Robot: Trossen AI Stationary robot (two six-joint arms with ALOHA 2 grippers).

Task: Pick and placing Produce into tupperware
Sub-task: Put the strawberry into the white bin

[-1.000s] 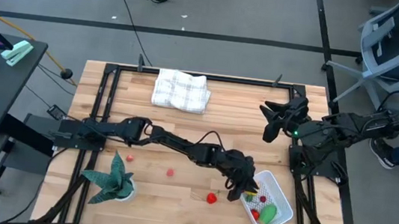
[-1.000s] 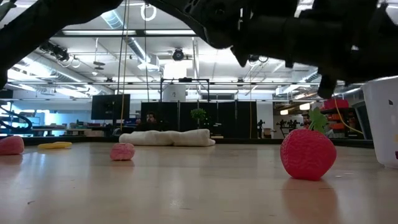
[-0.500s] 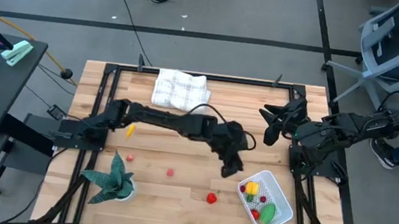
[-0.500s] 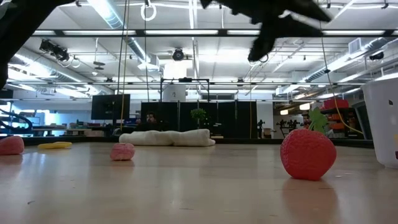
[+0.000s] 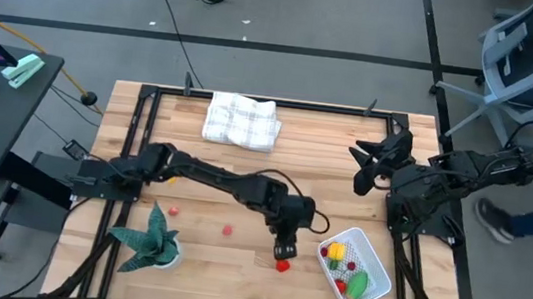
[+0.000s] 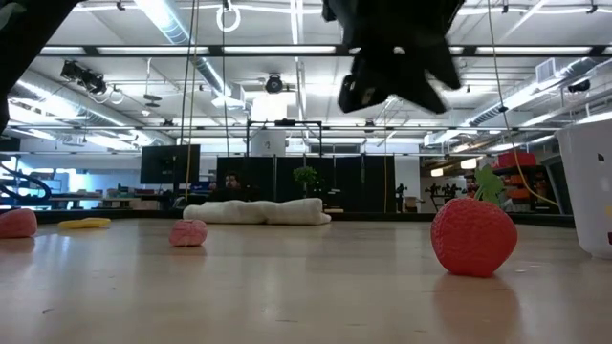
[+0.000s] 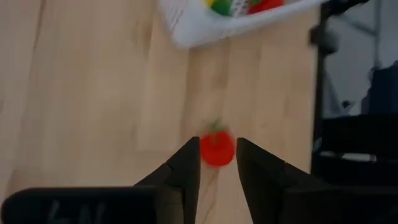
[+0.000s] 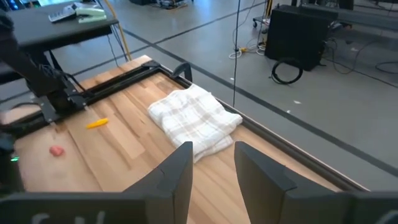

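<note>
The white tupperware (image 5: 358, 268) sits near the table's near right corner and holds yellow, red and green produce. A red strawberry (image 5: 282, 265) rests on the wood just left of it, large in the low view (image 6: 473, 236). My left gripper (image 5: 285, 248) hangs open above the strawberry. In the left wrist view (image 7: 217, 144) its fingers stand on either side of the fruit (image 7: 217, 150) without touching it. A pink piece (image 5: 227, 231), a small red piece (image 5: 174, 211) and a yellow piece (image 5: 173, 172) lie farther left. My right gripper (image 5: 374, 164) waits open over the right side.
A white checked folded cloth (image 5: 241, 122) lies by the far edge. A green spiky potted plant (image 5: 150, 240) stands near the near left corner. Black frame rails run along the table's edges. Bare wood lies between the cloth and the loose pieces.
My left gripper left the tupperware, where a yellow piece now lies. It rose and swung toward the far edge, then came back toward the near edge and now hangs over the strawberry. The strawberry and the other loose pieces have not moved.
</note>
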